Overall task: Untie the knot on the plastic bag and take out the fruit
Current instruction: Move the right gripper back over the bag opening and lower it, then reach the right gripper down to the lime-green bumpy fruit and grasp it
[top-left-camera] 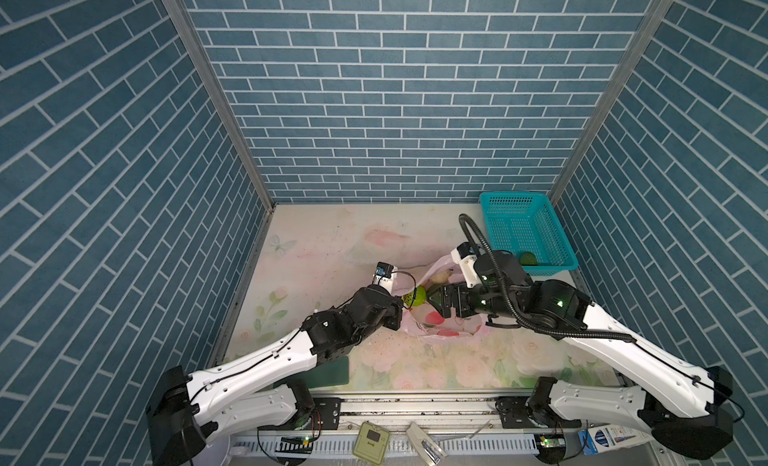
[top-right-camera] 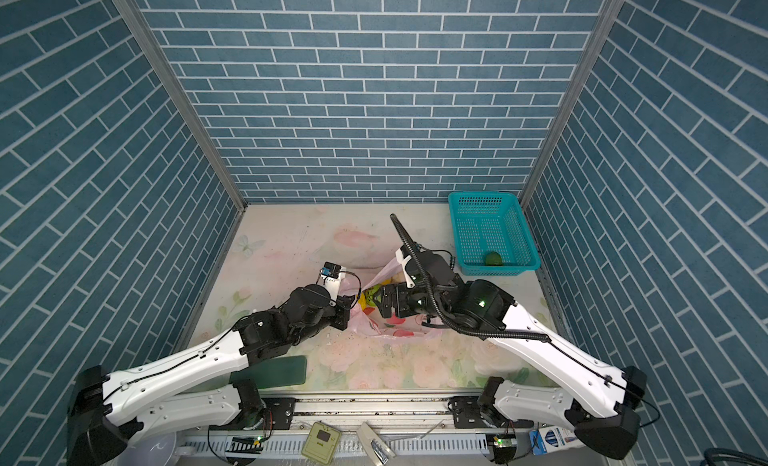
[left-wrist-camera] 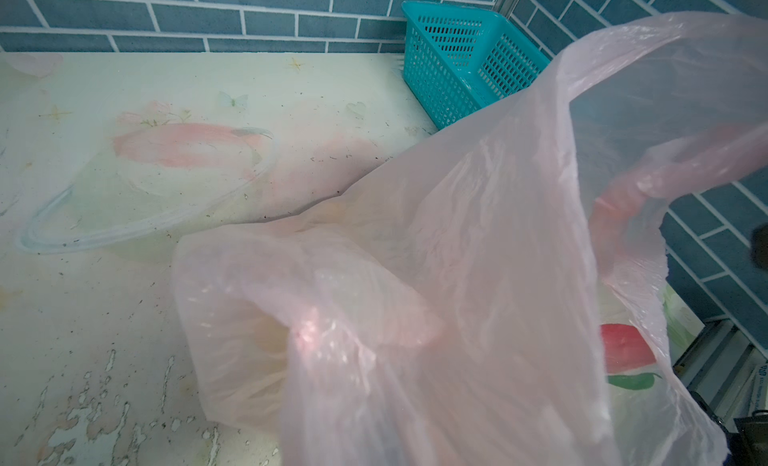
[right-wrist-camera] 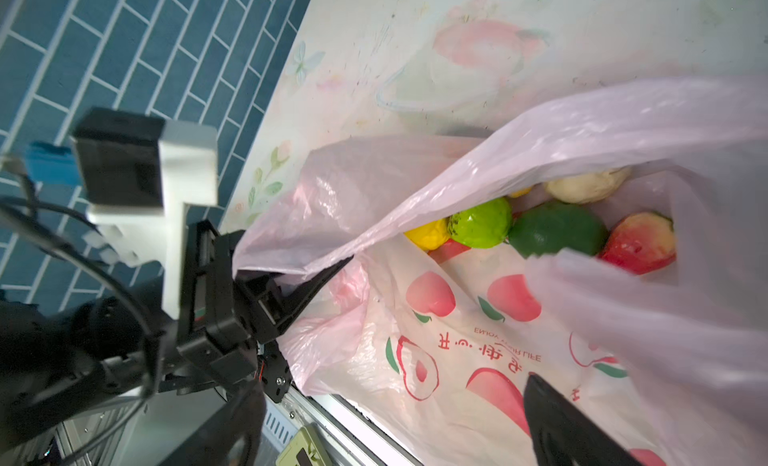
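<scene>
The knot looks undone, so I'm unloading. My left gripper (right-wrist-camera: 328, 268) pinches the bag (right-wrist-camera: 457, 351) rim mid-worktop. My right gripper (top-left-camera: 433, 298), jaws apart, hangs at its mouth. Next I reach in and close on a fruit (right-wrist-camera: 557, 231).

The plastic bag (right-wrist-camera: 457, 360) bears red print "ENJOY YOUR LIFE".

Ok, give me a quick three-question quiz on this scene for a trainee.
1. True or false: the teal basket is empty.
2. Which gripper is clamped on the plastic bag's edge?
3. The right gripper's jaws stand: A open, B shut.
Key: 1 false, a dark green fruit lies in it. 2 the left gripper. 3 A.
</scene>
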`<action>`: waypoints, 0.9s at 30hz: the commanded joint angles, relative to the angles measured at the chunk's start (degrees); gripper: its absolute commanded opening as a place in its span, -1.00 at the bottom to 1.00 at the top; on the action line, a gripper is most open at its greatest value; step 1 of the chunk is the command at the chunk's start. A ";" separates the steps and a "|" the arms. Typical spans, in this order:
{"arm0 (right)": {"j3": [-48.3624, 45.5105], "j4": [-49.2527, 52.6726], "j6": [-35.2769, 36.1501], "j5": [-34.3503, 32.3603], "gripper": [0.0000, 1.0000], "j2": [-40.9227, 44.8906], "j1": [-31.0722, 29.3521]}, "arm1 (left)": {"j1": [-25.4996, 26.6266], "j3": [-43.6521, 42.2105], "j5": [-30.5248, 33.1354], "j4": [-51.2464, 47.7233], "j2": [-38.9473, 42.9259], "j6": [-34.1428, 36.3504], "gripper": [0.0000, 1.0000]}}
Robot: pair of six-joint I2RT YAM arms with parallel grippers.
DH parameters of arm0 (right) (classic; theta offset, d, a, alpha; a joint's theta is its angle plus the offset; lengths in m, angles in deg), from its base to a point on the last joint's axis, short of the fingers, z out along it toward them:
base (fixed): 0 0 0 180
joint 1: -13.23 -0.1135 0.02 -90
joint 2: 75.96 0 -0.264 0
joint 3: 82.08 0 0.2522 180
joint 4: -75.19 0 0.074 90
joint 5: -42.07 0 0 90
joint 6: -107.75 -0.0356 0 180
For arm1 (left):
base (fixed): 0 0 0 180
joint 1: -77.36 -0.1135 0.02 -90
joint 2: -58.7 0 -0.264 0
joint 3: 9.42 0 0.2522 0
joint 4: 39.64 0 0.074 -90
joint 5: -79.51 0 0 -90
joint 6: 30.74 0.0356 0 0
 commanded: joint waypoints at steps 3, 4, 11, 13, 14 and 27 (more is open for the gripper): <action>-5.48 -5.13 -2.90 -7.05 0.87 -1.44 -2.01 | -0.24 0.07 0.76 -1.24 1.74 0.52 -1.00; -6.80 -6.05 -2.23 -7.85 0.85 -1.67 -2.04 | -0.25 -0.17 0.85 -1.16 2.06 0.41 -1.00; -13.59 -12.32 4.27 -11.07 0.64 -5.39 -2.85 | -0.22 -0.93 0.76 -1.27 3.21 -0.37 -1.00; -15.86 -13.74 5.63 -12.58 0.60 -5.67 -3.81 | -0.19 -0.73 0.76 -1.17 2.87 -0.46 -1.00; -17.08 -14.25 5.93 -13.32 0.59 -5.69 -4.35 | -0.25 -0.50 0.84 -1.12 2.70 -0.56 -1.00; -27.20 -23.57 1.23 -6.75 0.57 -13.79 -4.96 | -0.30 1.39 -0.14 2.17 0.42 -0.12 -1.00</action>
